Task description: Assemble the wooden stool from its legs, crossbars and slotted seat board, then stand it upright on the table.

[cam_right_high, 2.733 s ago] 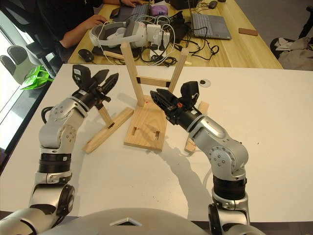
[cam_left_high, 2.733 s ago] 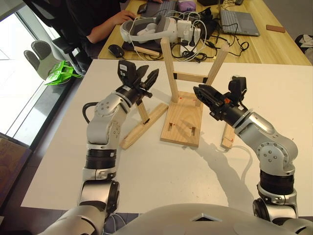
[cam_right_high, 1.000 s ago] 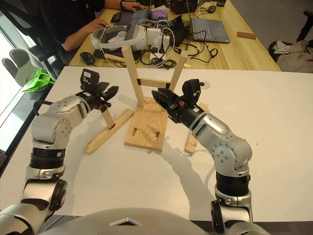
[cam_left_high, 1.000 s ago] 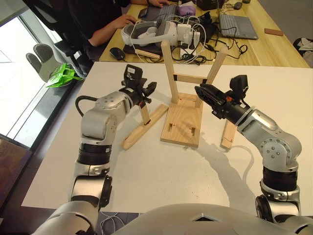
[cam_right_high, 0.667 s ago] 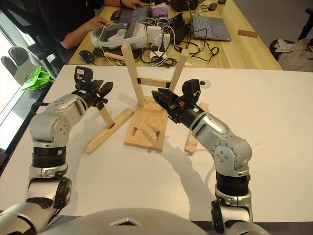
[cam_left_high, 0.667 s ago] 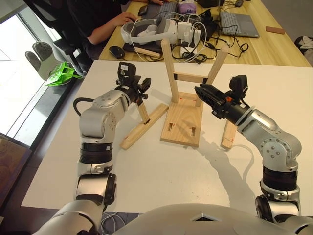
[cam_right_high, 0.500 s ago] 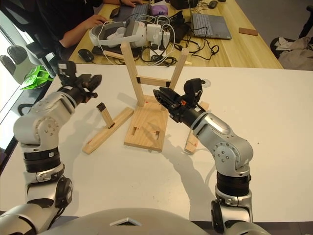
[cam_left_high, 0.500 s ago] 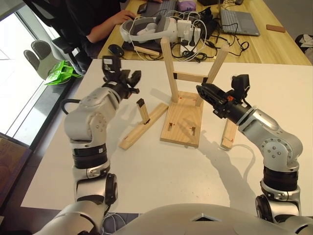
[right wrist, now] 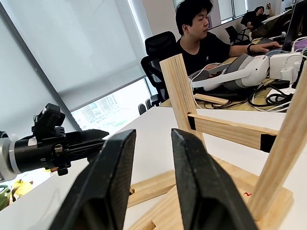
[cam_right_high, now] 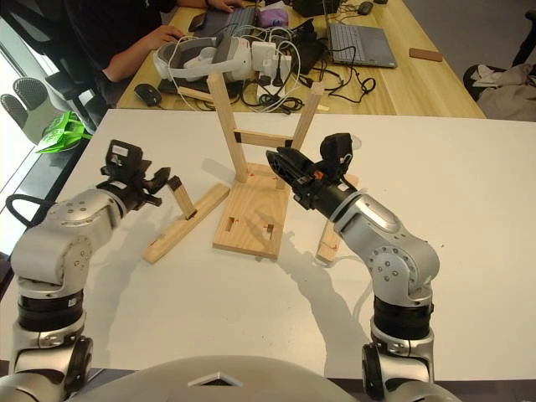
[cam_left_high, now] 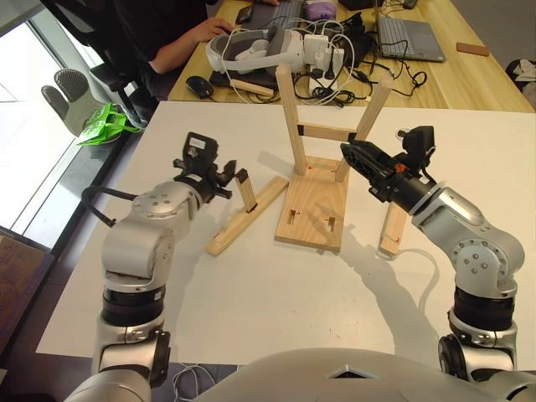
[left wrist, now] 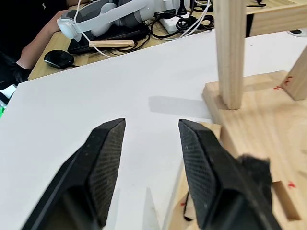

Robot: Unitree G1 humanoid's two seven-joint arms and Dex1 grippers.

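The upright leg pair [cam_left_high: 290, 117] stands in the seat board [cam_left_high: 311, 205]; the loose leg pair [cam_left_high: 251, 209] lies beside it; left gripper [left wrist: 149, 125] and right gripper [right wrist: 152, 136] spread, empty.

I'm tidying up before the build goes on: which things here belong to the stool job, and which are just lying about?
Stool job: seat board, two fitted legs, their crossbar, loose leg left of the board, loose leg right of it.

Lying about: headset, mouse, laptop, cables, green bag.
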